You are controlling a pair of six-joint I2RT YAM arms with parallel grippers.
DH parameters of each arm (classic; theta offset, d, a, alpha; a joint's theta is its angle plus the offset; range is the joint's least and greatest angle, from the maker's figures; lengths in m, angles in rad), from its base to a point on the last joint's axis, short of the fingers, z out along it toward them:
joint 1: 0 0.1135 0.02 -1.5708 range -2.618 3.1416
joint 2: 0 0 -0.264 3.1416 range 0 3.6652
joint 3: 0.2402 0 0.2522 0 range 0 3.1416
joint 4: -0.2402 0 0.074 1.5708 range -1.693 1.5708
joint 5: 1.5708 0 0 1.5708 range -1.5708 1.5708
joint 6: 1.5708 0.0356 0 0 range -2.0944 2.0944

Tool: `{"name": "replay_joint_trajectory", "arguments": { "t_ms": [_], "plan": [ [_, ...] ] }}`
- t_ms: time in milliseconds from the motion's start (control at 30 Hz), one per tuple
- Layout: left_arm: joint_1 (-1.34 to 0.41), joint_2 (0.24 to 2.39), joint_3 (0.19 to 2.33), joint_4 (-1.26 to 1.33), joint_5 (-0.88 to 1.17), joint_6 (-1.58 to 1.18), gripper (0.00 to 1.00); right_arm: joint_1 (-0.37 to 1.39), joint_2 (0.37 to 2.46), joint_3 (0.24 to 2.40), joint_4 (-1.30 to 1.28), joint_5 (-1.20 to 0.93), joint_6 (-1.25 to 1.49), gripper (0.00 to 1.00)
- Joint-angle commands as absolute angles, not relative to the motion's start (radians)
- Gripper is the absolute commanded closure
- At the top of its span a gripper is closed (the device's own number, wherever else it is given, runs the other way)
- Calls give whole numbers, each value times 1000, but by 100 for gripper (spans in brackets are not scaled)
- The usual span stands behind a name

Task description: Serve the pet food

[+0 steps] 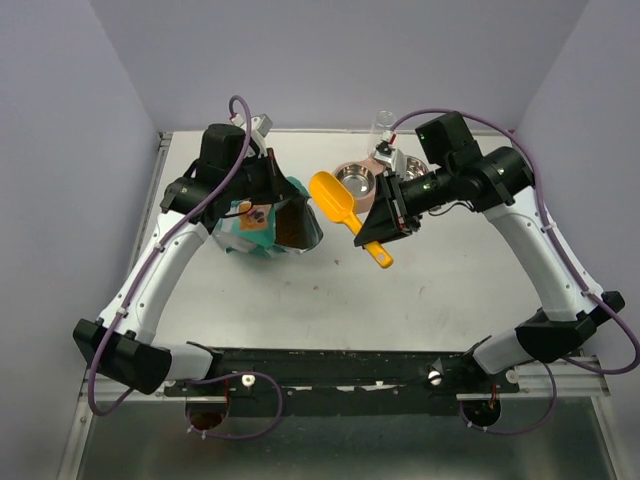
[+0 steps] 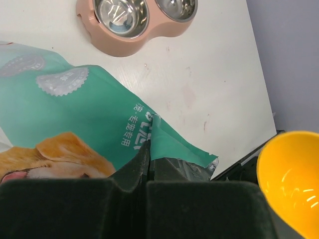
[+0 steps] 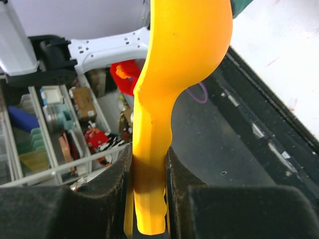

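Pet food is in sight in only one place from where I stand. No brown pellets show in the bowls, on the table or in the scoop. By my reckoning it all sits inside the teal printed pouch with a golden dog on it, which is propped at a slant on the white table with its dark open mouth turned toward the middle. I can make out brown kibble in that dark mouth.

The left gripper is closed tight, pinching the top edge of the pouch between its pads and holding the mouth up. The right gripper is clamped narrowly around the flat handle of the orange-yellow plastic scoop. The scoop's cup hangs just beside the pouch's mouth, not inside it, and from the left wrist the cup looks bare. Behind the scoop stands the pink plastic double feeder with two steel bowls, and both bowls shine empty.

I'd judge the job barely under way: the pouch is open and steadied, and the scoop is in hand. The scoop has yet to dip into the pouch, lift a load, carry it across to the feeder and tip it into a bowl, so nothing has been served yet
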State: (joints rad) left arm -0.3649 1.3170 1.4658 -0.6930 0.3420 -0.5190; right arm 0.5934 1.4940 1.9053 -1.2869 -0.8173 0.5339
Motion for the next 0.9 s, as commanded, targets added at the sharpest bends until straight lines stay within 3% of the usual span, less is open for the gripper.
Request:
{"name": "replay_joint_trajectory", "arguments": {
  "t_ms": [0, 200, 867],
  "plan": [
    [-373, 1330, 1511, -669, 282, -492, 100, 589, 1493, 1904, -1420, -972, 543, 99],
    [-393, 1351, 1586, -706, 206, -500, 100, 610, 1494, 1870, -1419, -1008, 531, 99],
    [-485, 1347, 1591, -654, 265, -549, 100, 698, 1658, 1845, -1420, -882, 793, 99]
  ]
}}
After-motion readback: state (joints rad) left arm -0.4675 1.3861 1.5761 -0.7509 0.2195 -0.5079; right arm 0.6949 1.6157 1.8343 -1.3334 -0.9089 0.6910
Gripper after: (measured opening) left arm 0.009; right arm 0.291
